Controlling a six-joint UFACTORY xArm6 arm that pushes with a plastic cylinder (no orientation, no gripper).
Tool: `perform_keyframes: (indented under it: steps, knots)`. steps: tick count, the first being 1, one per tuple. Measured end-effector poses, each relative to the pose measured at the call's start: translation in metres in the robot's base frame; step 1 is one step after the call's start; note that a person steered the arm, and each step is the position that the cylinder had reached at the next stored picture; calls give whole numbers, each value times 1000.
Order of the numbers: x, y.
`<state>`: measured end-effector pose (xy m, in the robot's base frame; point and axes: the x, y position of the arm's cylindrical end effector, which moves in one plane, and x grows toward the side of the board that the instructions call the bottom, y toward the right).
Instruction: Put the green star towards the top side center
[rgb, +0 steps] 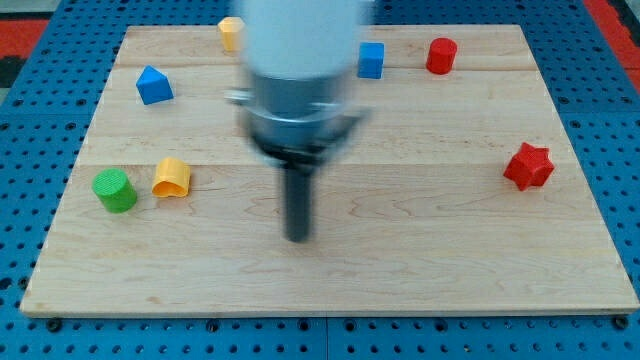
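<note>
No green star shows anywhere in the camera view. The arm's blurred white and grey body (300, 70) hides part of the board's top middle. My tip (297, 238) moves over the wooden board (420, 260) a little below centre and touches no block. The nearest blocks are a yellow rounded block (171, 177) and a green cylinder (114, 190), both well to the view's left of the tip.
A yellow block (231, 32) sits at the top edge left of the arm and a blue cube (371, 60) right of it. A red cylinder (441, 56) is at top right, a red star (528, 166) at right, and a blue wedge-like block (154, 86) at upper left.
</note>
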<state>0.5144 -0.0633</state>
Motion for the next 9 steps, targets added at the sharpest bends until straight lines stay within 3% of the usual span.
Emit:
perform_keyframes:
  steps: [1,2,3,4,5,6,7,8,9]
  knots:
    - [-96,11]
    - [-116,12]
    - [-39,11]
    - [-66,-9]
    - [-170,-30]
    - [-139,35]
    - [-252,42]
    - [-153,109]
    - [-82,152]
